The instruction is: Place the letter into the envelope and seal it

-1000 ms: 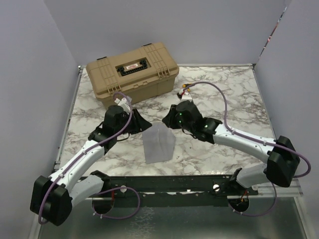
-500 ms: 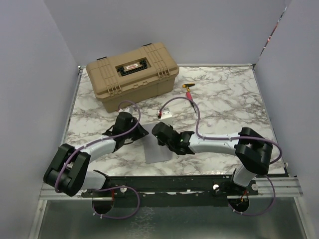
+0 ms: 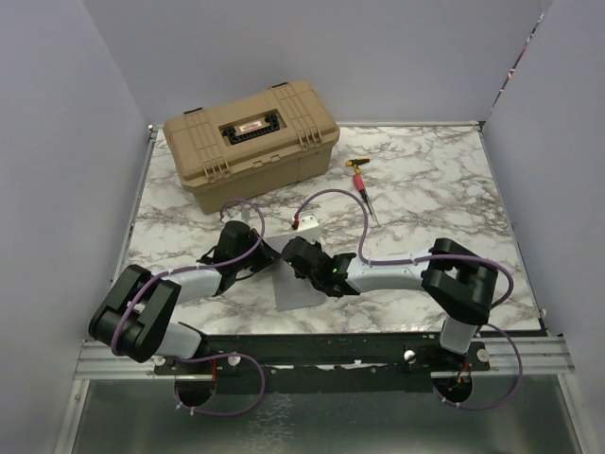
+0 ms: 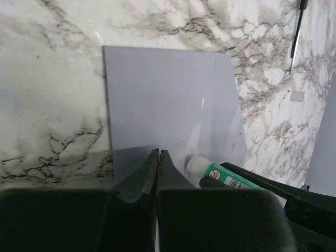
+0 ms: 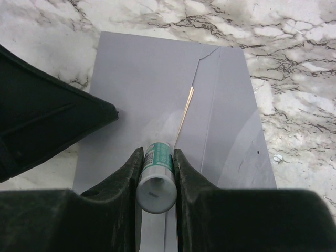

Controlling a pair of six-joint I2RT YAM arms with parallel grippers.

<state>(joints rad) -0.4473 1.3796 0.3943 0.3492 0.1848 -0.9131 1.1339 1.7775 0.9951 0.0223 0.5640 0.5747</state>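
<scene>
The grey-lilac envelope (image 3: pixel 299 287) lies flat on the marble table, also in the left wrist view (image 4: pixel 168 100) and the right wrist view (image 5: pixel 152 79). The letter shows only as a thin tan sliver (image 5: pixel 185 111) along the flap's edge; the rest is hidden inside. My right gripper (image 3: pixel 297 257) (image 5: pixel 157 155) is shut on a green and white glue stick (image 5: pixel 156 178) (image 4: pixel 218 172), held low over the envelope. My left gripper (image 3: pixel 268 253) (image 4: pixel 158 153) is shut with nothing between its jaws, its tips down on the envelope's edge beside the right gripper.
A tan hard case (image 3: pixel 250 142) stands at the back left. A thin tool with a red and yellow end (image 3: pixel 364 187) lies at the back middle. A small white camera mount sits on the right gripper, where the cable ends.
Both arms have dropped low and drawn in onto the envelope's far end. The right gripper has come left with the glue stick.
</scene>
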